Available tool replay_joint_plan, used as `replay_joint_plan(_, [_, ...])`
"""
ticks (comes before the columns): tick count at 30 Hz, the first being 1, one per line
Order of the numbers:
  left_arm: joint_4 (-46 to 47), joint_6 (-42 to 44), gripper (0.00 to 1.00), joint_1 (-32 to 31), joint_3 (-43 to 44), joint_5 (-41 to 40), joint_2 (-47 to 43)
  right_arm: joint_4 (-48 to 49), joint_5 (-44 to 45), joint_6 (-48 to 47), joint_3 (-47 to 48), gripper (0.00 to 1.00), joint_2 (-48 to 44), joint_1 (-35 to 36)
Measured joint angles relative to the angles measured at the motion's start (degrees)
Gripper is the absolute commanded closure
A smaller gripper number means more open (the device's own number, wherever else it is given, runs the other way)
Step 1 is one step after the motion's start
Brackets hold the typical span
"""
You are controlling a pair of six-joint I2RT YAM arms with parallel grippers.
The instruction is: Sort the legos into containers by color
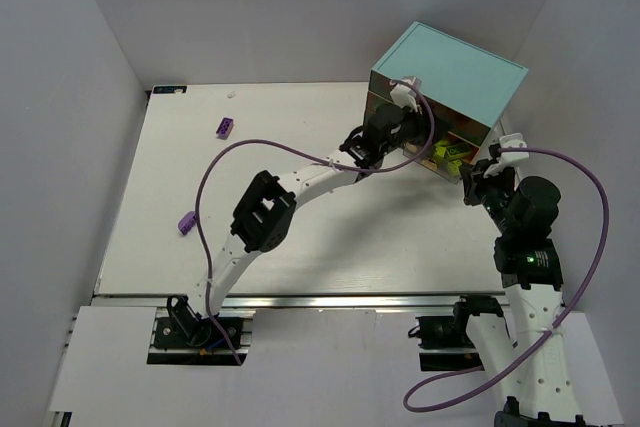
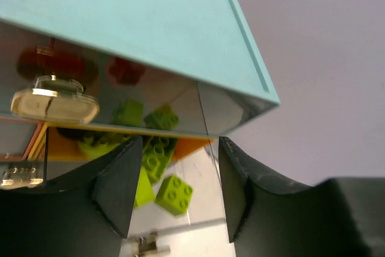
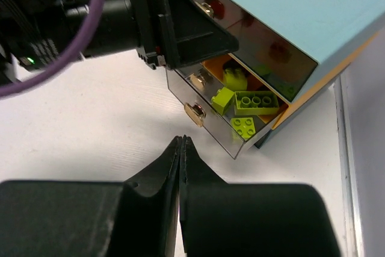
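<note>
The left tool (image 2: 178,164), jaws apart and empty, is noted directly over the open drawer (image 3: 210,129), a lime brick (image 2: 174,194) lying just below between them.

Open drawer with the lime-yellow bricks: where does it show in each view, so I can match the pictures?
Top external: the open drawer is right of centre, jutting out below the light-blue top.
Left wrist: bottom centre, seen close from above.
Right wrist: centre, pulled out toward the camera.
Shared landmark: the light-blue top, upper right in top external, upper left in left wrist, upper right in right wrist.
</note>
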Motion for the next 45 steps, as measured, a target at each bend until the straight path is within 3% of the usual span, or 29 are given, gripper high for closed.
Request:
replay_joint_plan(4, [-0.96, 3.06, 1.0, -0.09, -12.2, -0.28, -10.88, -0.24, -4.09, -4.13, -0.02, 0.82, 0.04, 0.0])
replay_joint_plan(8, [-4.76, 5.92, 1.0, 0.66, -29.66, -4.04, -30.51, -1.38, -10.86, -15.04, 0.09, 0.82, 2.69, 0.0])
replay_joint_plan(9, [-5.73, 6.82, 1.0, 1.18, -33.75, -5.62, -36.0, -2.56, -12.44, -18.73, 0.22, 0.92, 4.63, 0.0])
replay_joint_plan(12, [-9.62, 9.6, 0.68, 4.17, -44.87, -10.29, -51.98, -8.61, -15.87, -28.92, 2.36, 1.0, 13.46, 0.11])
replay_joint_plan(13, [-11.21, 10.51, 0.5, 5.44, -48.59, -12.09, -57.24, -11.08, -16.74, -32.15, 4.13, 1.0, 17.09, 0.13])
replay_joint_plan(17, [-18.45, 13.6, 0.27, 9.53, -61.42, -18.64, -72.39, -14.97, -16.55, -39.85, 9.44, 1.0, 30.47, 1.7])
replay_joint_plan(23, [-30.99, 16.92, 0.15, 9.11, -76.46, -23.02, -84.46, -13.62, -11.3, -41.16, 12.7, 1.0, 40.83, 6.43])
replay_joint_plan(27, [-35.15, 18.14, 0.13, 8.85, -79.73, -24.28, -89.72, -6.45, -2.4, -38.51, 13.09, 1.0, 45.53, 9.64])
replay_joint_plan(38, [-34.38, 19.43, 0.12, 8.63, -79.73, -21.68, -90.71, 8.92, 20.9, -35.58, 13.86, 1.0, 52.81, 12.28])
replay_joint_plan(45, [-27.98, 17.16, 0.14, 8.66, -80.76, -10.51, -88.67, 11.74, 26.53, -36.15, 16.65, 1.0, 55.69, 12.28])
